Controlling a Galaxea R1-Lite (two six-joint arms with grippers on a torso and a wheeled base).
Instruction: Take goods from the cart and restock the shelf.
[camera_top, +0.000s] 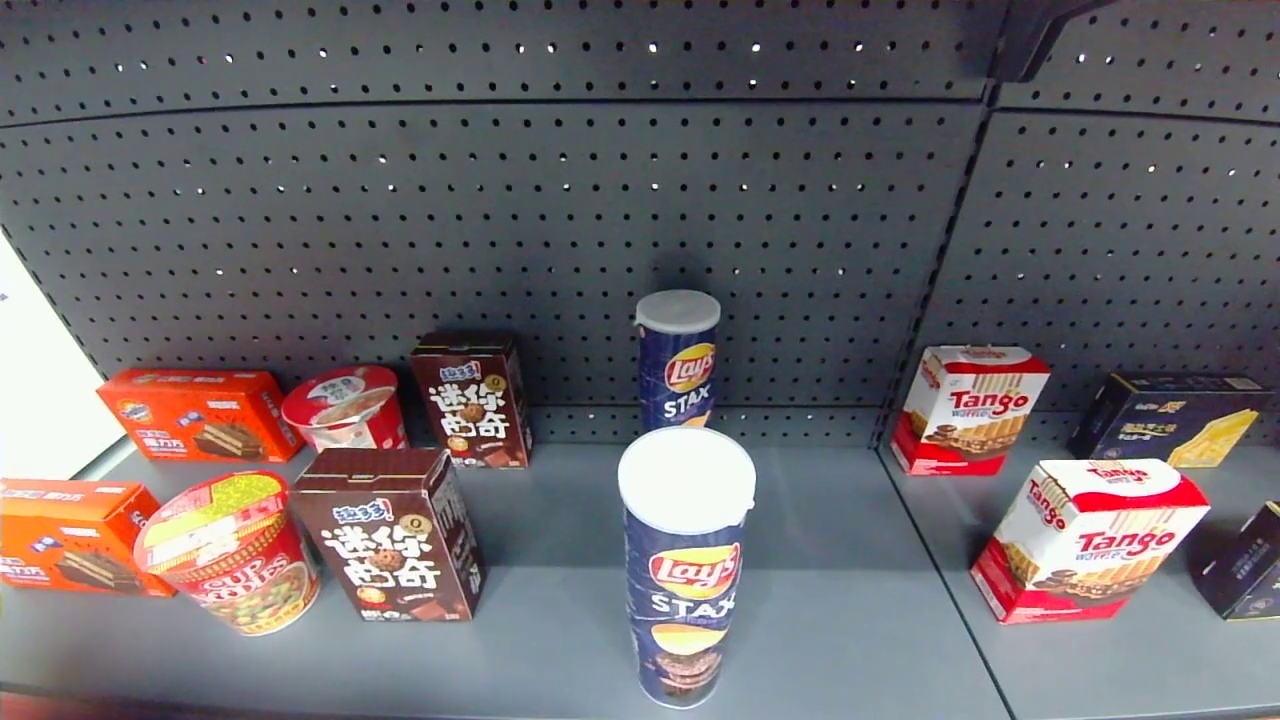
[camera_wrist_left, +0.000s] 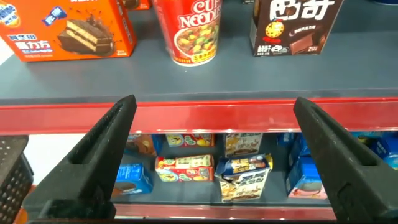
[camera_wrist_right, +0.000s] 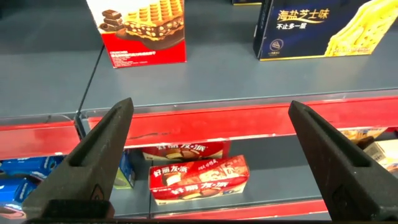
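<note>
- Spread wide, empty: left gripper (camera_wrist_left: 214, 99), right gripper (camera_wrist_right: 211, 102), likely ready for the next pick.
- Beyond left gripper: cup noodles (camera_wrist_left: 194, 28) upright on shelf (camera_wrist_left: 249, 74), label outward for shoppers.
- Beyond right gripper: wafer box (camera_wrist_right: 140, 28), likewise.

We see bare shelf (camera_top: 560, 520) between the front brown box (camera_top: 395, 550) and the front chip can (camera_top: 685, 580), and a wider open lane between that can and the front wafer box (camera_top: 1090, 540). The rear chip can (camera_top: 678, 360) blocks the back centre.

Left gripper (camera_wrist_left: 214, 102): jaws spread wide, empty, fingers pointing forward. Right gripper (camera_wrist_right: 211, 104): jaws equally wide, empty, same forward pose.
</note>
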